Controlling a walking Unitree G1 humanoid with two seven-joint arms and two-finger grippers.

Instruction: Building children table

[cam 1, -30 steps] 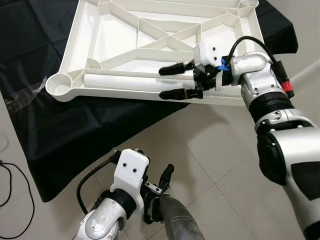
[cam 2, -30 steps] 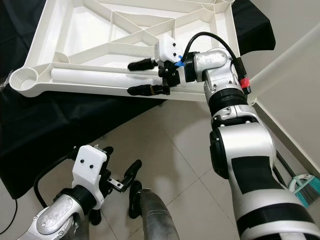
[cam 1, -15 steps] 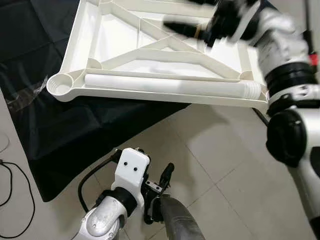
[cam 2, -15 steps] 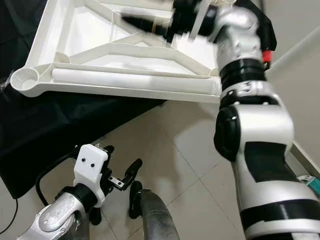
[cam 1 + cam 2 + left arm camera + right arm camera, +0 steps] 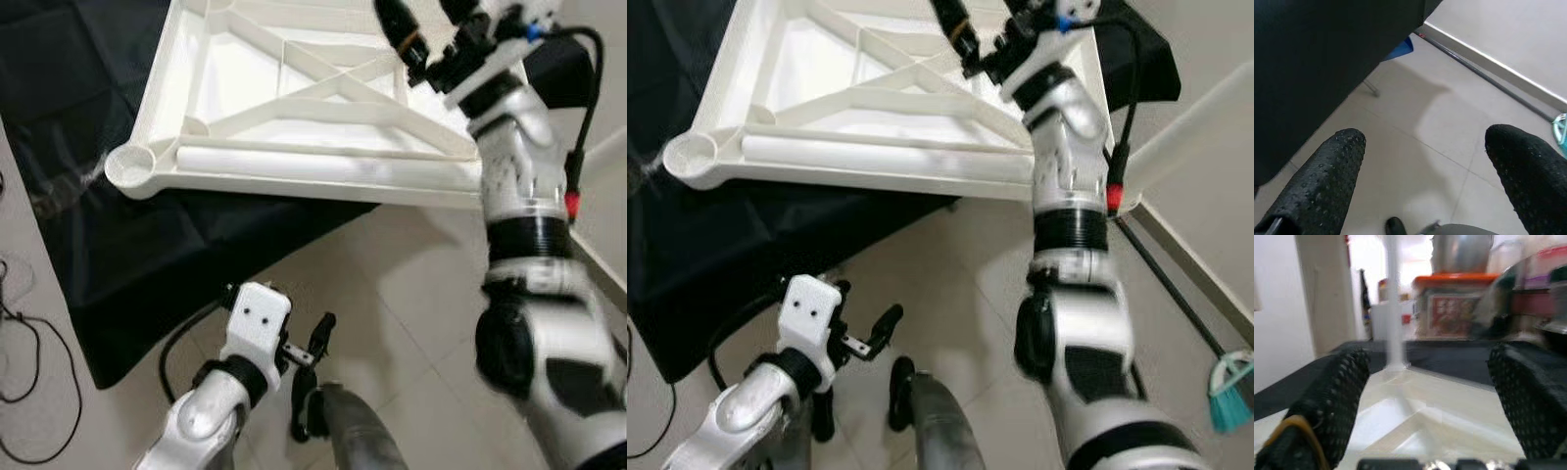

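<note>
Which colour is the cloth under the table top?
Black; the cloth shows best in the left eye view.

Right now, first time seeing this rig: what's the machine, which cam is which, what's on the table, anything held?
It is a humanoid robot with two silver arms, each ending in a claw of two long black fingers. The two wide pictures come from a stereo camera on its head, looking down. The other two come from cameras on the wrists, each looking along its own claw's fingers.

On the table lies a black cloth, and on it an upside-down white plastic tabletop with ribs and a round leg socket at the near corner. A loose white table leg lies inside along the near edge.

The right claw is raised above the tabletop, open and holding nothing; its wrist view looks across the tabletop. The left claw hangs low over the tiles, open and empty too.
</note>
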